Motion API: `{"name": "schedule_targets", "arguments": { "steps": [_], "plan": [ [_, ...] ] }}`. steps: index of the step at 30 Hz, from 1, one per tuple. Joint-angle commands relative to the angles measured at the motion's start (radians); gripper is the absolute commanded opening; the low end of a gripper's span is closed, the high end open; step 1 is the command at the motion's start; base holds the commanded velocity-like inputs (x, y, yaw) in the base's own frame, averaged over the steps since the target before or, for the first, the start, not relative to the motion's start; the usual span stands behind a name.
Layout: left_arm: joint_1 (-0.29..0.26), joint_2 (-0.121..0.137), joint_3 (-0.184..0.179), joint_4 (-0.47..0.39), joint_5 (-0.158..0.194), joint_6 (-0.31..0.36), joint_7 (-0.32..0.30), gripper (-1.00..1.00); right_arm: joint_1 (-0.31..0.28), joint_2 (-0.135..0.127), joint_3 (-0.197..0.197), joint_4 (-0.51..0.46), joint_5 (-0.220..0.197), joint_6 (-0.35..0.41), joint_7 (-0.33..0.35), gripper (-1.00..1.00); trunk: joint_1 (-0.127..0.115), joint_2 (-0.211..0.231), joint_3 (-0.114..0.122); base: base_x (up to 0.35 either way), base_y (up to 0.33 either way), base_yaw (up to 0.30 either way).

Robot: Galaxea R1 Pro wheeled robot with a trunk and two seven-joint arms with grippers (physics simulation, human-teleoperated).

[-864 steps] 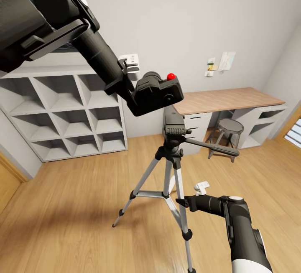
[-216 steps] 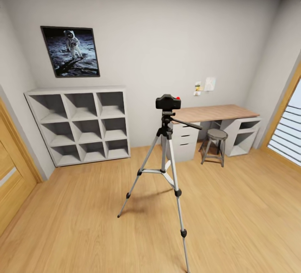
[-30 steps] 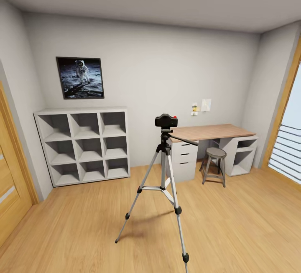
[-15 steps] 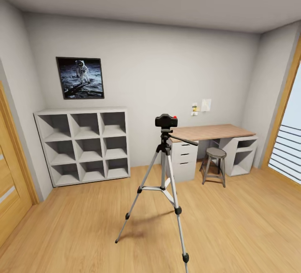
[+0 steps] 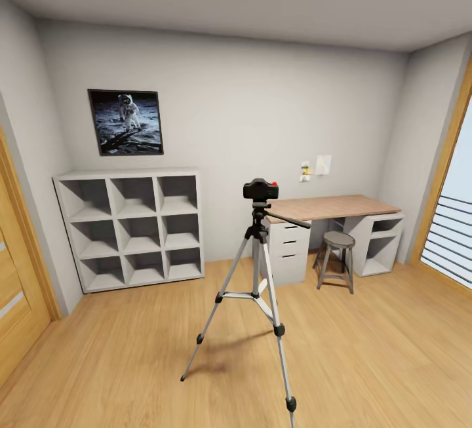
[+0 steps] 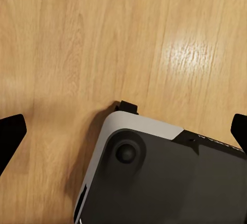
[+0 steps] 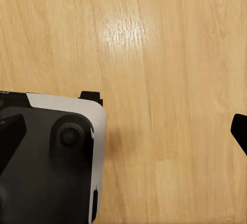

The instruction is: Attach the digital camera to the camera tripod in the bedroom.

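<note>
Black and boxy, the small digital camera [image 5: 260, 189] with its red dot sits on the black head of the camera tripod [image 5: 257, 284], a tall stand with silver metal legs and black joints. The tripod stands on the light wood plank floor [image 5: 367, 362] of the bedroom, in front of the white cube shelving [image 5: 131, 228] and the wood-topped desk [image 5: 331, 206]. A grey round stool [image 5: 337, 257] stands by the desk, and the framed astronaut picture [image 5: 126, 122] hangs above the shelving.

Compared with half a second ago and one second ago, the head view is unchanged: the scene is at rest. Much earlier, the left arm held the camera over the tripod head; now the camera rests there unsupported. Judgement: the attachment appears complete, and the robot has backed away.

In the wrist views, the left gripper [image 6: 123, 131] and the right gripper [image 7: 123, 131] point down at the floor beside the robot's base. Each gripper's jaws are spread wide and hold nothing.
</note>
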Motion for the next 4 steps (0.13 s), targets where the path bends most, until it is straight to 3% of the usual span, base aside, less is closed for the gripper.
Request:
{"name": "schedule_targets", "arguments": {
  "steps": [1, 4],
  "plan": [
    [0.0, 0.0, -0.008, -0.001, 0.007, -0.002, 0.004, 1.0, -0.001, -0.001, -0.008, 0.003, 0.006, -0.005, 0.001, 1.0, 0.0, -0.001, 0.0, 0.0, 0.0, 0.0],
    [0.0, 0.0, -0.007, -0.001, 0.007, -0.002, 0.004, 1.0, -0.001, -0.001, -0.008, 0.003, 0.006, -0.005, 0.001, 1.0, 0.0, -0.001, 0.0, 0.0, 0.0, 0.0]
  ]
}}
